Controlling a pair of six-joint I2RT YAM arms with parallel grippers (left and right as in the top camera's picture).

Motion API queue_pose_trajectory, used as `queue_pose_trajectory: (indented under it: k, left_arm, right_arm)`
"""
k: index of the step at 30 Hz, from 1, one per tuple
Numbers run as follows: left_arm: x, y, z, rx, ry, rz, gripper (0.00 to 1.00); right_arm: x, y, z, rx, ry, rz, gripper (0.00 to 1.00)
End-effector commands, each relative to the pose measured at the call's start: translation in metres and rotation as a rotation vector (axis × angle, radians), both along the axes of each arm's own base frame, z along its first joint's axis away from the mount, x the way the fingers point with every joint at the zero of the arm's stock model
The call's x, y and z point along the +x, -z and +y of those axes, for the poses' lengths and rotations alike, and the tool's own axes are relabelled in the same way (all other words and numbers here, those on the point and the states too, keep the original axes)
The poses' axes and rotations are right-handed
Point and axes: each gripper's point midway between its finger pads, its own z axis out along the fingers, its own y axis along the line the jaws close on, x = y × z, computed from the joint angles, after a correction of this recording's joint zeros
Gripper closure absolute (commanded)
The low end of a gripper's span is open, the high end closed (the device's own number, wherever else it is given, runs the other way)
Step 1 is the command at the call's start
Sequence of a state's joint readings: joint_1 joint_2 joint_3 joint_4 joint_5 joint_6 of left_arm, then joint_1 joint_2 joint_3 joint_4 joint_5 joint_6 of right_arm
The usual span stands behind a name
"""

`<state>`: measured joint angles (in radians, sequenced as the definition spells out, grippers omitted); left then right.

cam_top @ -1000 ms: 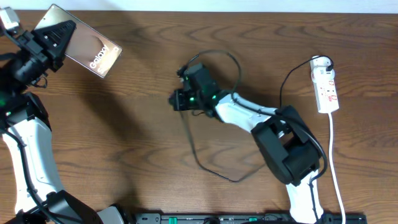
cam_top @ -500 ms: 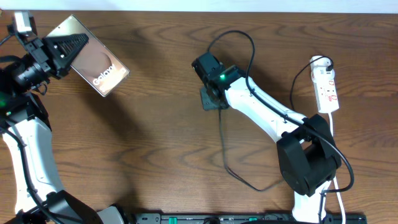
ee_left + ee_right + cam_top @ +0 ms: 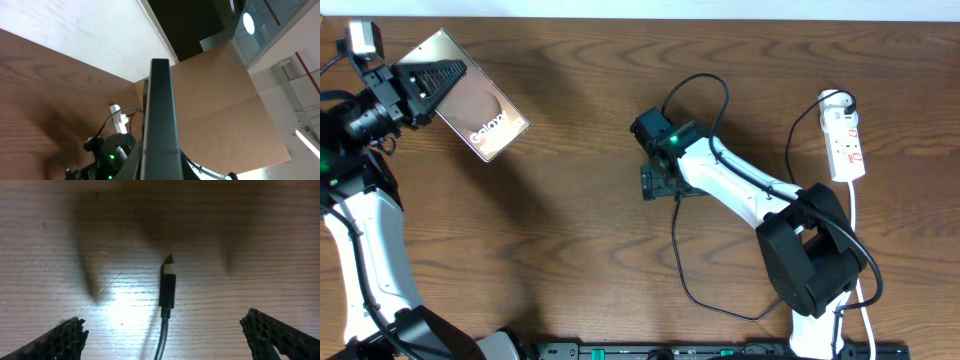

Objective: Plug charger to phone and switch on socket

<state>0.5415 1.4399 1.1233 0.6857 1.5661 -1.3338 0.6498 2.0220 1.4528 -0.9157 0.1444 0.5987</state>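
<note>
At the upper left of the overhead frame the left hand (image 3: 420, 78) is clamping one end of the phone (image 3: 480, 112), a flat rectangular smartphone with a glossy brownish face and white "Galaxy" lettering. It is holding the phone tilted, up off the brown wooden table (image 3: 550, 230). In the left wrist view the same phone is showing edge-on as a dark upright slab. Near the centre the right hand (image 3: 657, 182) is hovering with its fingers (image 3: 60, 340) spread wide open. The charger (image 3: 675, 245), a long thin black cable with a small black plug tip (image 3: 167, 286), is lying on the wood. The tip is resting between the two honeycomb-textured fingers and a little ahead of them, touching neither (the cable is looping up behind the arm and down toward the lower edge). The socket (image 3: 846, 140), a white elongated power strip with red marks and a white cord, is lying at the right side, well apart from the phone
</note>
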Motion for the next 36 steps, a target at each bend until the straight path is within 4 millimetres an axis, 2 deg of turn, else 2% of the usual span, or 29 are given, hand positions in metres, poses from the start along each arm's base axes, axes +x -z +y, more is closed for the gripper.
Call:
queue_pose_trajectory:
  k: [1, 7, 14, 19, 24, 29, 30, 33, 36]
  left_arm:
    - [-0.004, -0.005, -0.002, 0.022, 0.004, -0.032, 0.92]
    - [-0.004, -0.005, -0.002, 0.030, 0.004, -0.044, 0.92]
    - [-0.004, -0.005, -0.002, 0.032, 0.004, -0.047, 0.93]
    - [-0.004, -0.005, -0.002, 0.034, 0.004, -0.050, 0.93]
    - [-0.004, -0.005, -0.002, 0.037, 0.004, -0.054, 0.93]
    - [-0.004, -0.005, -0.002, 0.041, 0.004, -0.060, 0.93]
    - [-0.004, -0.005, -0.002, 0.041, 0.004, -0.060, 0.92]
    - [-0.004, -0.005, -0.002, 0.042, 0.004, -0.061, 0.93]
    - [-0.004, -0.005, -0.002, 0.043, 0.004, -0.063, 0.93]
  right_arm:
    - [-0.005, 0.001, 0.001, 0.018, 0.057, 0.020, 0.01]
    - [-0.017, 0.012, 0.003, 0.041, 0.153, 0.048, 0.01]
    - [-0.013, 0.031, 0.016, 0.121, 0.133, 0.068, 0.01]
    - [-0.011, 0.037, 0.014, 0.118, 0.138, 0.075, 0.02]
    - [-0.008, 0.049, 0.012, 0.111, 0.145, 0.082, 0.25]
    - [-0.009, 0.068, 0.006, 0.088, 0.159, 0.112, 0.48]
    - [-0.010, 0.070, 0.006, 0.086, 0.159, 0.118, 0.56]
    - [-0.014, 0.073, 0.008, 0.101, 0.158, 0.139, 0.64]
    - [-0.017, 0.073, 0.013, 0.127, 0.156, 0.163, 0.64]
